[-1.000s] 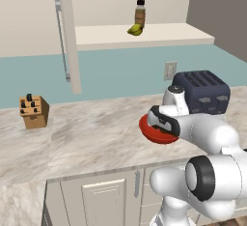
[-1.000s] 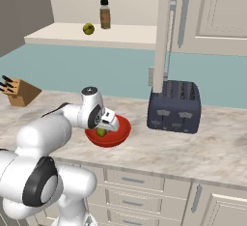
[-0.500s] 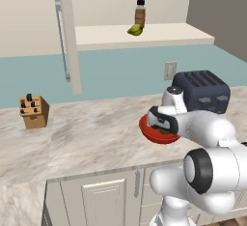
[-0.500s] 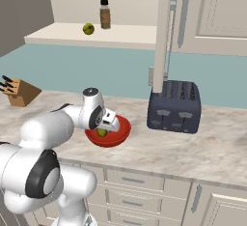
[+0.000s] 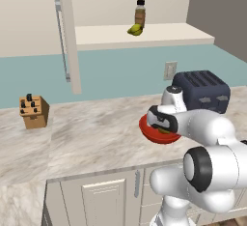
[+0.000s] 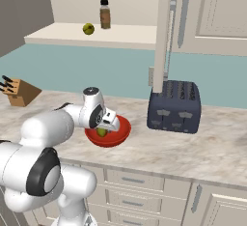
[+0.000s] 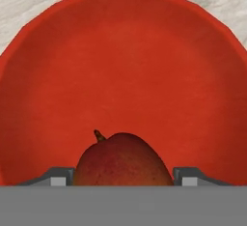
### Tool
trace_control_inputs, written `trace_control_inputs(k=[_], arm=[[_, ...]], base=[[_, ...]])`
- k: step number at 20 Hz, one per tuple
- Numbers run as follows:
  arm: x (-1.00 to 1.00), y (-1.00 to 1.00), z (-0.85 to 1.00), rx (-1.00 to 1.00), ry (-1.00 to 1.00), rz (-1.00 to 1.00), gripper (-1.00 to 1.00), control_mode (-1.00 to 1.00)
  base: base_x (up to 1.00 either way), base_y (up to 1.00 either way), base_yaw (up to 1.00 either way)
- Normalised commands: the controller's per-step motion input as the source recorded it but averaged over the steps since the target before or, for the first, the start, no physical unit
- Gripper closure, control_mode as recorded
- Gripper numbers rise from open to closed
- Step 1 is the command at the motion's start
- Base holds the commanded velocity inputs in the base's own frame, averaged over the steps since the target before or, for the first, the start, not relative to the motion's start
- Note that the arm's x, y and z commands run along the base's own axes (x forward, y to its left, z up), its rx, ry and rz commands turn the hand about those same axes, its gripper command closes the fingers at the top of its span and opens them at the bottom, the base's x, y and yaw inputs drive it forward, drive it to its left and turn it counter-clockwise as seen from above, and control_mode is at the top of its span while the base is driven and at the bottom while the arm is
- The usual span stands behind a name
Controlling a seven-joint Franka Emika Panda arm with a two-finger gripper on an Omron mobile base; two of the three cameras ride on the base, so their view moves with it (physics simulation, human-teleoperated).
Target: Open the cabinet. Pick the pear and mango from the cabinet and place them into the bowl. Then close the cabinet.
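- Claw (image 7: pixel 123 179): poised low over the bowl, jaws standing wide, one tip on each side of the mango; whether the tips touch the fruit cannot be told.
- Mango (image 7: pixel 123 161): orange-red, short stem upward in the hand view, inside the bowl, between the claw's tips.
- Bowl (image 6: pixel 120 132): glossy red, on the marble bench (image 5: pixel 87 133), just left of the toaster in the right base view; partly hidden behind the arm's wrist.
- Pear (image 5: pixel 135 29): yellow-green, on the cabinet shelf, right beside the brown bottle.
- Cabinet (image 5: pixel 66 32): door swung open, seen edge-on, long grey bar handle on it; pale shelf exposed.
- Bottle (image 6: pixel 104 14): brown, black cap, upright on the shelf.
- Toaster (image 6: pixel 174 106): dark blue-grey, on the bench near the wall, close to the bowl.
- Knife block (image 5: pixel 33 111): wooden, dark handles, on the bench well apart from the bowl.
- Wall outlet (image 5: pixel 169 69): pale plate above the toaster.
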Motion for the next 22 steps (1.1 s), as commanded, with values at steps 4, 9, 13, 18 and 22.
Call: trace_control_inputs(k=[4,9,13,18,22], arm=[[0.03,0.00,0.00,0.00,0.03,0.00,-1.00,-1.00],[0.00,-0.04,0.02,0.00,-0.01,0.01,-1.00,-1.00],[-0.18,-0.03,0.44,0.00,-0.09,0.00,-1.00,-1.00],[-0.22,0.00,0.68,-0.03,-0.22,0.00,-1.00,-1.00],[-0.32,0.00,0.78,-0.02,-0.28,0.00,-1.00,-1.00]], base=[[0.00,0.00,0.00],[0.00,0.00,0.00],[0.00,0.00,0.00],[0.00,0.00,0.00],[0.00,0.00,0.00]])
